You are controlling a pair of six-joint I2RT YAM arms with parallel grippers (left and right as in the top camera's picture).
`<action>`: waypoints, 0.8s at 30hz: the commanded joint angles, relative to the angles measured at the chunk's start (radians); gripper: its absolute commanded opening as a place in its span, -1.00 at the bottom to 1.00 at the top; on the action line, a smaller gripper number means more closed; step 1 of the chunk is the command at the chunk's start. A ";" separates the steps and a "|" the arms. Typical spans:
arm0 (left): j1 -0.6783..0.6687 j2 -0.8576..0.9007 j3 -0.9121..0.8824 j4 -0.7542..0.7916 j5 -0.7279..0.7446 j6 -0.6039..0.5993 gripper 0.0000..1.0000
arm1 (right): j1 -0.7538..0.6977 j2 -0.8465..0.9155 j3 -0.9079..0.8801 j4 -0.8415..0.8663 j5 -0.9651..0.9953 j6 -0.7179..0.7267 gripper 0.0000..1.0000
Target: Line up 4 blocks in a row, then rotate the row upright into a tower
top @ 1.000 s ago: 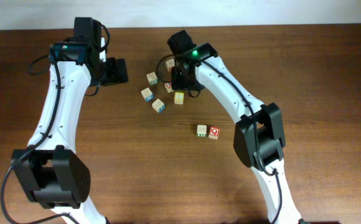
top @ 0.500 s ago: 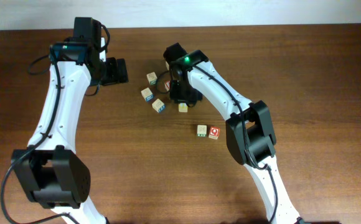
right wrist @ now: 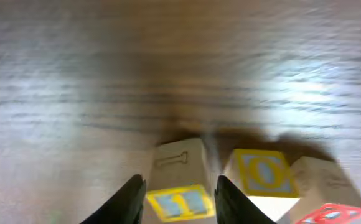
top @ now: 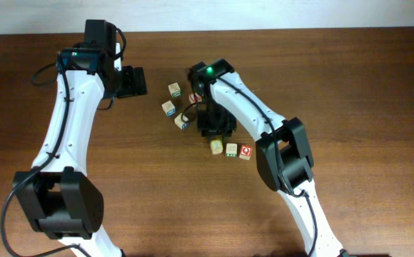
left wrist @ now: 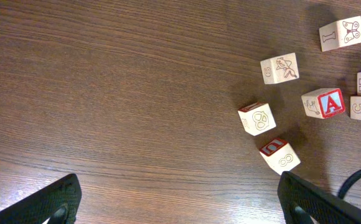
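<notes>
The yellow-faced block [top: 216, 146] is a small pale wooden cube. In the right wrist view its near face carries a yellow panel with blue marks and its top face an outlined letter, though the view is blurred. Overhead it lies near the middle of the counter [top: 378, 86], a little toward 5 o'clock. It heads a short row: the green-marked block [top: 231, 149] sits just beside it at 3 o'clock, and the red-lettered block [top: 245, 151] is against that one, further toward 3 o'clock. The right gripper [right wrist: 179, 200] stands over the yellow-faced block with one finger close along each side. Whether the jaws are clenched on it or have let go cannot be told from the blur. The blue-marked block [top: 182, 122] lies apart at about 10 o'clock from the row. Two more pale cubes [top: 168, 108] [top: 174, 90] lie beyond it, and the red "A" cube [left wrist: 330, 102] is partly under the right arm. The left gripper [left wrist: 177, 202] hovers at 9 o'clock of this cluster, its jaws spread wide and released with only bare wood between them. The counter's far edge runs along 12 o'clock, close behind the cluster. Open wood stretches toward 3 o'clock and 6 o'clock from the row, crossed only by the right arm's white links. More bare wood lies at 9 o'clock, beyond the left arm.
</notes>
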 commanded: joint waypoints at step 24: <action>0.003 0.006 0.022 0.033 0.033 -0.010 0.98 | -0.120 -0.134 0.463 -0.093 0.021 -0.203 -0.22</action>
